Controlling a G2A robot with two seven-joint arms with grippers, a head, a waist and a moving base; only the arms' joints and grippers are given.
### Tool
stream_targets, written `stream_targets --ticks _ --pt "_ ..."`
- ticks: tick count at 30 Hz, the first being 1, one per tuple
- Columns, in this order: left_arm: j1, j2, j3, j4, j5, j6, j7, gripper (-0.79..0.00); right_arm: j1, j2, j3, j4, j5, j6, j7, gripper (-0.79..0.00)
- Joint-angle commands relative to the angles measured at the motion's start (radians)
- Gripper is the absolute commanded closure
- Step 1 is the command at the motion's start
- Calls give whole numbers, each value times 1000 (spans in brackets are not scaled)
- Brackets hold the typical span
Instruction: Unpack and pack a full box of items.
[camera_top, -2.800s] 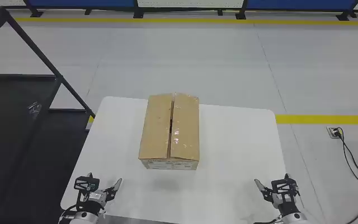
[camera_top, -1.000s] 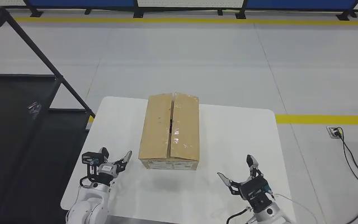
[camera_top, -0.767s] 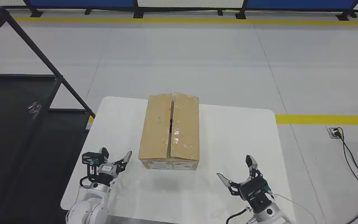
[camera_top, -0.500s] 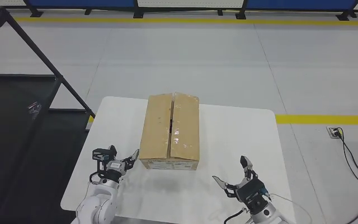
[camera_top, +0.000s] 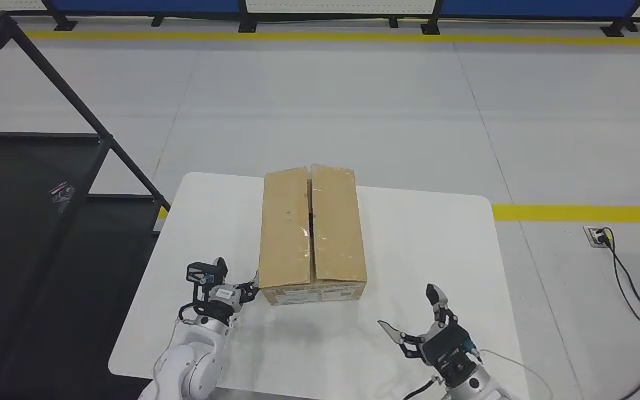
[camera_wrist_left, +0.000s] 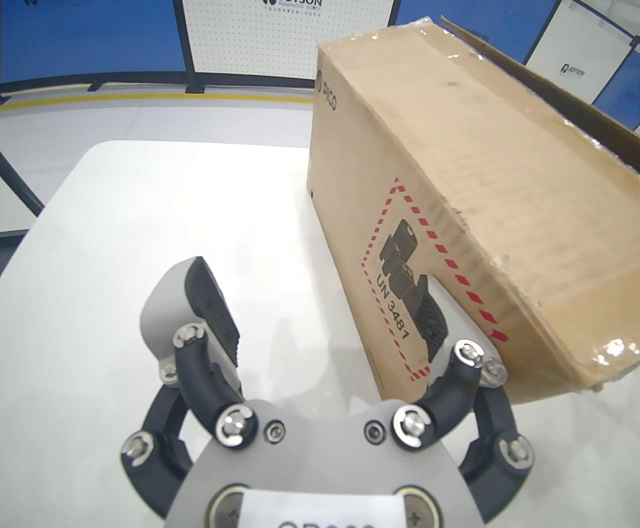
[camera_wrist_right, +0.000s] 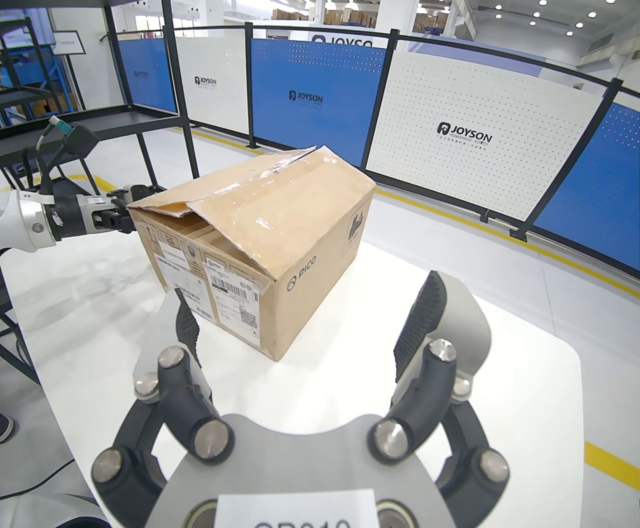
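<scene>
Top view, cardboard box (camera_top: 312, 235): stands in the middle of the white table (camera_top: 430, 260), long side running away from the robot, top flaps folded down with a seam between them.
Top view, left gripper (camera_top: 243, 292): at the box's near left corner, fingers spread, nothing held.
Top view, right gripper (camera_top: 407, 310): over the near right part of the table, apart from the box, fingers wide and empty.
Top view, black rack (camera_top: 60, 190): beside the table's left edge.
Left wrist view, left gripper (camera_wrist_left: 310, 285): fingers parted, nothing between them; the far finger (camera_wrist_left: 425, 305) lies against the box's side wall and seems to touch it, though the contact is hard to judge.
Left wrist view, box (camera_wrist_left: 450, 175): fills the side by that finger, a red dashed mark on its wall.
Right wrist view, right gripper (camera_wrist_right: 307, 295): fingers wide apart, empty, facing the box's labelled end.
Right wrist view, box (camera_wrist_right: 270, 210): one top flap slightly raised at the labelled end.
Right wrist view, left gripper (camera_wrist_right: 117, 215): at the box's far corner.
</scene>
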Motion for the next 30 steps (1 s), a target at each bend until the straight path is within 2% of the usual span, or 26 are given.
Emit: stream_targets --ticks 1,23,30 --pt "-4 -3 12 0 1 -7 0 -785 0 0 1 3 1 -2 -3 -785" --pt "-56 -36 154 -8 64 -32 -19 -785 6 -4 1 28 13 -10 -28 -785" --pt "-39 -35 135 -22 55 -48 -16 -785 -4 -3 8 21 12 -12 -35 -785"
